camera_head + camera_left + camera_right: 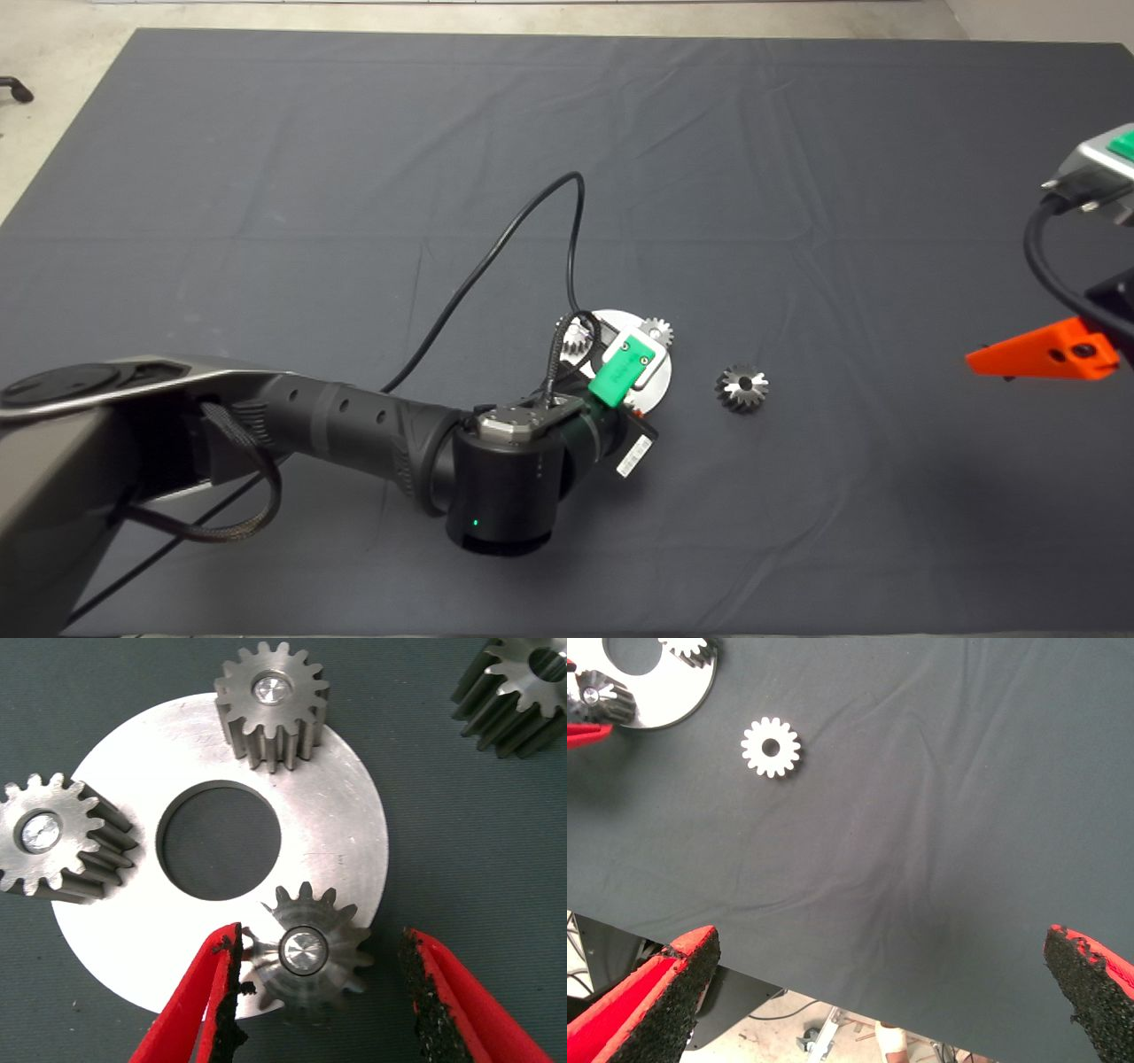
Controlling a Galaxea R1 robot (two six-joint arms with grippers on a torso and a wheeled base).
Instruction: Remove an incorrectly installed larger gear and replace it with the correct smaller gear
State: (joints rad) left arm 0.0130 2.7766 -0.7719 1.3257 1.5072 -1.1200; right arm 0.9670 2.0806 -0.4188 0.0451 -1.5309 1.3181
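The round steel plate (354,828) carries three small bright spur gears on pins. My left gripper (321,933) is open around the smaller gear (306,952) at the plate's rim; one pad (226,988) is close against its teeth and the other stands apart. The two other small gears (272,713) (53,837) sit further round the plate. The larger gear (742,388), dark and straight-toothed, lies loose on the mat to the right of the plate (660,377); it also shows in the left wrist view (523,682) and the right wrist view (771,746). My right gripper (877,948) is open and empty.
The left arm's black cable (496,257) loops over the mat behind the plate. The right arm waits at the right edge, one red finger (1036,356) showing. The right wrist view shows the mat's edge and the floor beyond (833,1028).
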